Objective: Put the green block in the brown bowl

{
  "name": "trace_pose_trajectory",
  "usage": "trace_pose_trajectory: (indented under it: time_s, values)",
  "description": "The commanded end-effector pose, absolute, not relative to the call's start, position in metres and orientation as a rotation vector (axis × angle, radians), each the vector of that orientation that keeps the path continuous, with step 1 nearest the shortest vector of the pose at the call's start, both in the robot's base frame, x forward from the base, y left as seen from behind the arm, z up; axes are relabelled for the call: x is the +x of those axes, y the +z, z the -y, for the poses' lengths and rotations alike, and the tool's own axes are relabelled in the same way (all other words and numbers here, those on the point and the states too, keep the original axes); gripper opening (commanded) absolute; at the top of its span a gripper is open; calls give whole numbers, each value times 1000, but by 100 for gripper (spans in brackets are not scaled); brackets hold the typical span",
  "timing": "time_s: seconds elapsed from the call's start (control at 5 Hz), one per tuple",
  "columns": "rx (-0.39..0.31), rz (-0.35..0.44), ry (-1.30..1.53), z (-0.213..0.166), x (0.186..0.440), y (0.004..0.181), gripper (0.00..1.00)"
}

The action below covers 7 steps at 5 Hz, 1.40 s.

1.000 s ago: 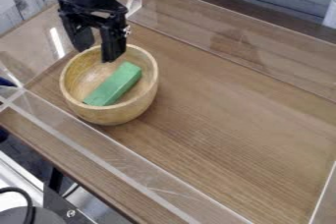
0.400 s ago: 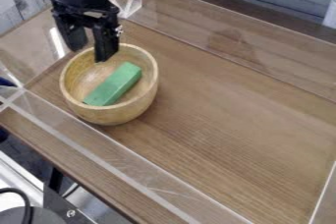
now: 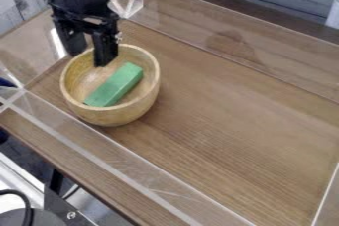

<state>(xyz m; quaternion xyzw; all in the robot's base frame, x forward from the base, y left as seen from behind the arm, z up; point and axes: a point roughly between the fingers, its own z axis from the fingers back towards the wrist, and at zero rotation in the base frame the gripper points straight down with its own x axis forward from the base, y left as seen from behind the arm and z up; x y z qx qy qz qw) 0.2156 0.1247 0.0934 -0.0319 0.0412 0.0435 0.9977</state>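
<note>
**benchwatcher:** Green block [image 3: 115,84] is lying flat inside the brown bowl [image 3: 139,107], slanting across the pale inside with nothing gripping it. So I'm reading the placing part as basically done at this point. Anyone disagreeing?

**armnoob:** Nope, agreeing. The pincer [image 3: 89,49] is hanging over the bowl's far-left rim, pointing straight down, jaws standing wide and holding nothing. It's sitting up and to the left of the block, not touching it as far as I'm seeing.

**benchwatcher:** Then the step in hand is looking like the getaway. My guess is the next move is just calling for a straight lift, keeping those dark fingers off the thick wooden wall so the bowl isn't getting dragged or tipped.

**armnoob:** Yeah, one finger is hanging very near that rim, so that's the only thing I'm worrying about.

**benchwatcher:** Anything else around?

**armnoob:** Not much. The wood-grain bench [image 3: 225,101] is carrying only the bowl, and a clear plastic wall [image 3: 159,175] is running round its edges, well apart from the pincer. Nothing is standing in the way overhead.
</note>
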Motion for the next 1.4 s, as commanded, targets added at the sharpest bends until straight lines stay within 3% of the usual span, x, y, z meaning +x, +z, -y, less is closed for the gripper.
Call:
trace_pose_trajectory:
  time_s: [0.0, 0.6, 1.0, 1.2]
  values:
    - [-55, -19, 80, -126, 220, 111, 100]
    - [-27, -10, 56, -115, 233, 122, 100]
    - [-36, -12, 22, -103, 249, 113, 100]
    - [-41, 3, 0, -75, 270, 108, 100]
